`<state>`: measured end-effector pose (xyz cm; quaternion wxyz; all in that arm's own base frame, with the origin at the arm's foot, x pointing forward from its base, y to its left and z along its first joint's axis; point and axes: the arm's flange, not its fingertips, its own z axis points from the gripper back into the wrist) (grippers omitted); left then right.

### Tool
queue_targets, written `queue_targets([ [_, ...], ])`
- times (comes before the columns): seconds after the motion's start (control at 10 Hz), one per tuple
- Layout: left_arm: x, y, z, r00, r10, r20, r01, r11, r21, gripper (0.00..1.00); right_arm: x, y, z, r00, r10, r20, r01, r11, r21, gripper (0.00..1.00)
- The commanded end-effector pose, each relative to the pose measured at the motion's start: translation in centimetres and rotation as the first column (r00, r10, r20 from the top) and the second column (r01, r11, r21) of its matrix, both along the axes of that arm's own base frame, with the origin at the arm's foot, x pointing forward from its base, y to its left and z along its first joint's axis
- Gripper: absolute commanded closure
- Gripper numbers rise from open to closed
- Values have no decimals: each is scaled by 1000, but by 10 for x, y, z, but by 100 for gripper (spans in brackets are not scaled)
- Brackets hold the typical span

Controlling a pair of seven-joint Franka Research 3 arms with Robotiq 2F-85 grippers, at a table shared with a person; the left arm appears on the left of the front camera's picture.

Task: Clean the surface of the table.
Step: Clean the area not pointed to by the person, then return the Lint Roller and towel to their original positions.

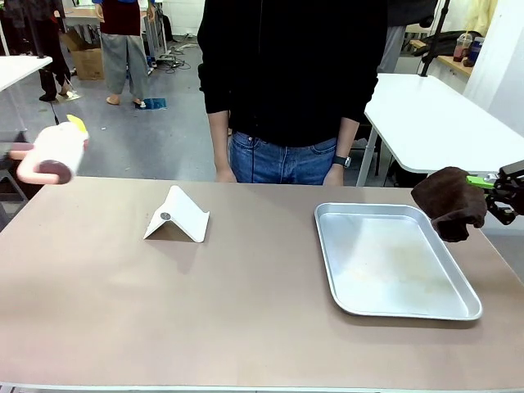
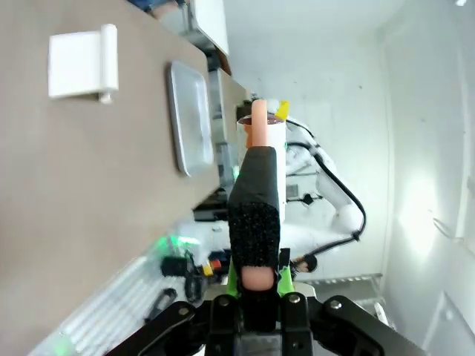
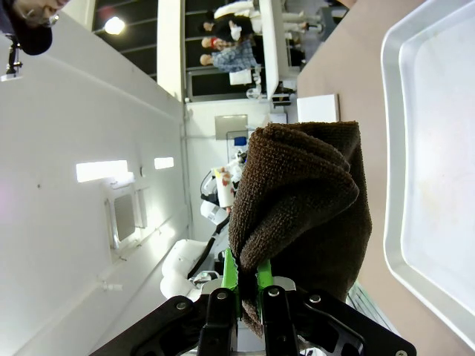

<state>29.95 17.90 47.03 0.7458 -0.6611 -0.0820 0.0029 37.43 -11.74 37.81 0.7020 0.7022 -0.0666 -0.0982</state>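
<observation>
The taupe table (image 1: 246, 295) lies in front of me, its top bare at the near side. At the far left, above the table's edge, hangs a white spray bottle (image 1: 56, 147) with a pink handle and a yellow tip. My left gripper (image 2: 256, 285) is shut on the bottle's handle (image 2: 256, 215). At the right edge my right gripper (image 1: 501, 190) is shut on a bunched dark brown cloth (image 1: 449, 201), held well above the table beside the tray. In the right wrist view the cloth (image 3: 300, 200) is pinched between the green fingertips of that gripper (image 3: 249, 278).
A shiny metal tray (image 1: 393, 262) lies empty on the right half of the table. A white folded stand (image 1: 176, 215) sits left of centre. A person in black stands at the far edge, hands (image 1: 333, 174) at the table's rim. White tables stand behind.
</observation>
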Motion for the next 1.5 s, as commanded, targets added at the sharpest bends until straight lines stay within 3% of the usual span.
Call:
queue_targets([
  [0.0,-19,16,4,1000,3,-10,-2,1000,18,80,1,0,4,1000,-8,5,8,1000,-1,89],
  [0.2,-32,31,-1,1000,29,2,-29,998,48,80,1,0,4,1000,-8,5,8,1000,-1,89],
  [1.4,-24,18,0,1000,6,-16,-6,1000,13,80,1,0,4,1000,-8,5,8,1000,-1,89],
])
